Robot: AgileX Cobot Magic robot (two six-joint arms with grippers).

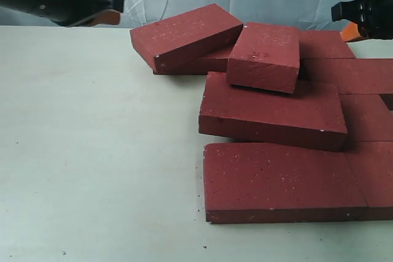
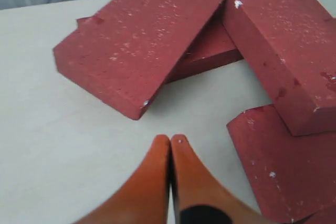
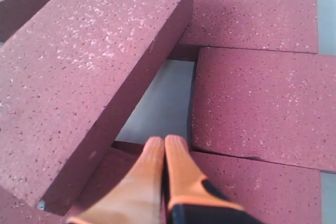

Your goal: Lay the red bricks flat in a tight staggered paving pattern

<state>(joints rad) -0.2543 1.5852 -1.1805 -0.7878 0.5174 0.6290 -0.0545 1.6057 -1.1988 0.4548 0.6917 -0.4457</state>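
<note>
Red bricks: jumbled, some tilted atop others, right side of worktop.
Left gripper: together, empty.
Right gripper: together, above bricks.

Soft, even light, fairly bright. I note short dark shadows under the tilted red bricks on the pale table. My left wrist view is slightly blurred; exterior sharper.

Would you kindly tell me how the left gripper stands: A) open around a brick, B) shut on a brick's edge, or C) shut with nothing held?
C: in the left wrist view the left gripper has its orange fingertips pressed together with nothing between them, short of the nearest red brick.
</note>
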